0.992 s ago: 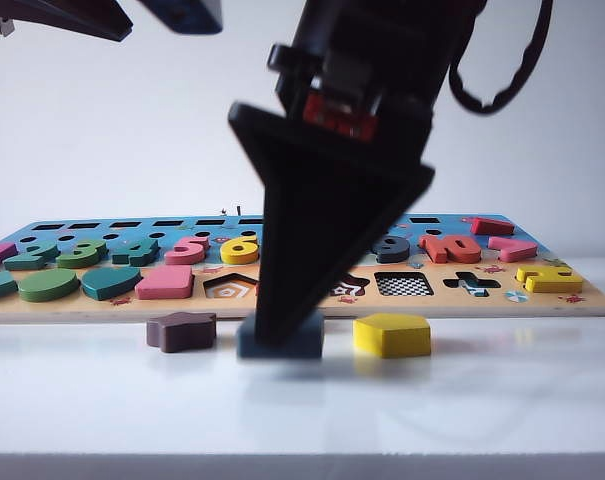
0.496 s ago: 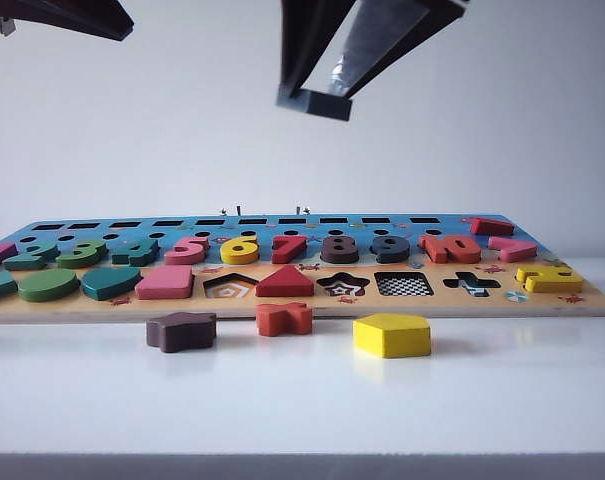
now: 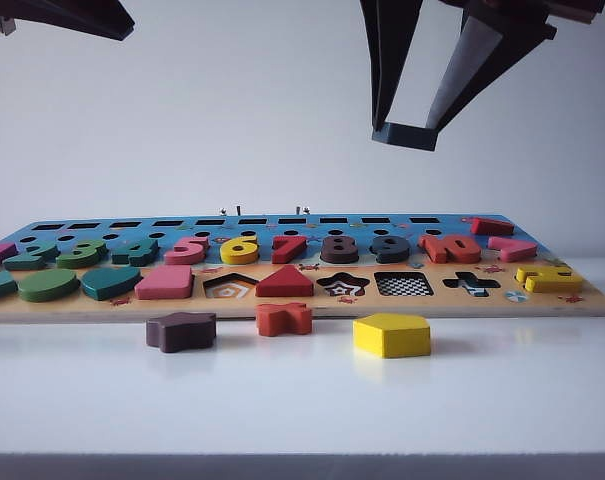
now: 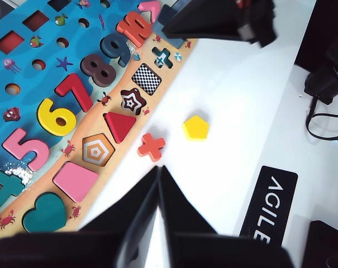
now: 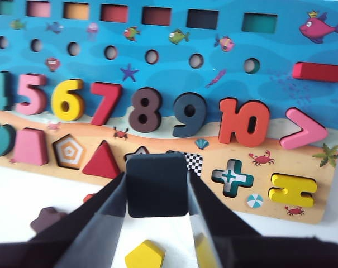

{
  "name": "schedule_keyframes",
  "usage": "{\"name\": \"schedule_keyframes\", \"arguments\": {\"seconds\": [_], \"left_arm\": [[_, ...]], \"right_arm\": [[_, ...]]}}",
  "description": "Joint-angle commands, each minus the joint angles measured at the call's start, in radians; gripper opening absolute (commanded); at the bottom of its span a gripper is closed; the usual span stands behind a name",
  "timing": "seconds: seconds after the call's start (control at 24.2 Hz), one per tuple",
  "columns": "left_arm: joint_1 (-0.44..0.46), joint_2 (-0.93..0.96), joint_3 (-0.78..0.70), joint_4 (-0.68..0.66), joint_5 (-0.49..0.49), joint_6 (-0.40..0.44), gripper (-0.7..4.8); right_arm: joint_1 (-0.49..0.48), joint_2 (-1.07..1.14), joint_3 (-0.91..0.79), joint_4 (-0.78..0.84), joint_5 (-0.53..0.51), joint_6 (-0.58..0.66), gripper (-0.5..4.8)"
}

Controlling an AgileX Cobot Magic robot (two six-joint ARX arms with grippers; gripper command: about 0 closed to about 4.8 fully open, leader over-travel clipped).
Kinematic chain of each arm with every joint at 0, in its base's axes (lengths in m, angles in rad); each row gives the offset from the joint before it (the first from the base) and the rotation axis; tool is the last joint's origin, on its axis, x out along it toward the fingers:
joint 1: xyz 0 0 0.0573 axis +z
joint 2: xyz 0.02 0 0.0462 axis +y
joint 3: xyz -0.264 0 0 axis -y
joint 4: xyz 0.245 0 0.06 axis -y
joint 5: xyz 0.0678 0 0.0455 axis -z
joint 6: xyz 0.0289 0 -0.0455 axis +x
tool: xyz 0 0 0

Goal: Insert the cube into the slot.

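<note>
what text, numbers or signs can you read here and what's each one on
"4 5 6 7 8 9 10": wooden number pieces seated on the puzzle board.
">": pink sign piece on the board.
"=": yellow sign piece on the board.
"AGILE": white letters on a black label on the table, cut off by the picture's edge.
No other text is legible.

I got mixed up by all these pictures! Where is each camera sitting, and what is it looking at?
Exterior view: low at table height, facing the puzzle board side-on; the right tool holds the cube high up.
Left wrist view: high on the left arm, looking down past the shut left tool.
Right wrist view: on the right arm, looking down at the held cube, with the slot peeking out behind it.
All share the yellow pentagon.
</note>
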Motion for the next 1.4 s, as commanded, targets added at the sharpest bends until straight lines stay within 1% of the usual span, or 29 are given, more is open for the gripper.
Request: {"name": "schedule_keyframes", "arguments": {"seconds": [0.04,0.79,1.07,1.24,1.4], "left_arm": [[0.001,-0.002,0.003,0.011,0.008,0.004,0.17],[0.003,-0.002,0.003,0.024,-0.01,0.004,0.17],[0.034,-0.002,0.003,0.022,-0.019,0.003,0.17],[0.034,-0.002,0.002,0.021,-0.045,0.003,0.17],[0.034,-0.002,0.002,0.021,-0.049,0.004,0.17]], "right_arm": [[0.0,0.019,-0.01,0.012,0.013,0.051,0.27],[0.007,0.192,-0.022,0.047,0.046,0.233,0.27],[0.008,0.209,-0.037,0.047,0.061,0.261,0.27],[0.008,0.209,-0.066,0.048,0.062,0.263,0.27],[0.008,0.209,-0.08,0.063,0.062,0.266,0.27]]}}
